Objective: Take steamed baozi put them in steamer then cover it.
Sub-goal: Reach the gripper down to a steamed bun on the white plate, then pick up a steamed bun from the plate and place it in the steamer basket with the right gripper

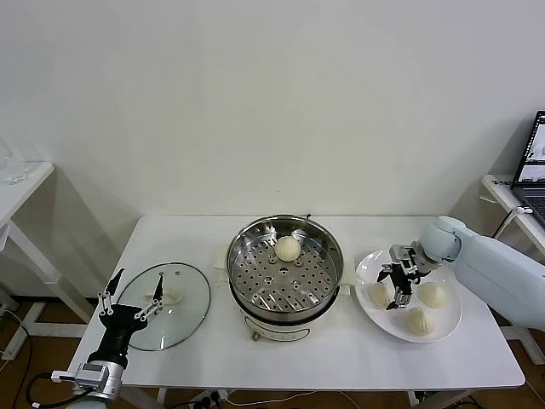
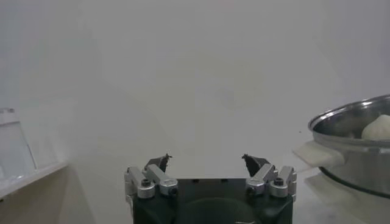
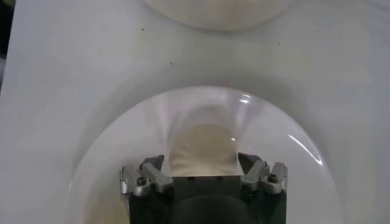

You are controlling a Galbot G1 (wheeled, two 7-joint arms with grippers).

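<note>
Head view: the steamer [image 1: 285, 274] stood at the table's [image 1: 341, 358] centre with one baozi [image 1: 288, 248] on its perforated tray. Three more baozi [image 1: 421, 319] lay on the white plate [image 1: 368, 266] to the robot's right. The right gripper [image 1: 397, 290] hung over the plate's near-left bun, jaws spread wide and holding nothing; the right wrist view showed a bun [image 3: 204, 146] just beyond its fingers [image 3: 151, 164]. The cover [image 1: 174, 317] lay flat left of the steamer. The left gripper [image 1: 134, 296] waited, wide open, above the cover's near edge.
</note>
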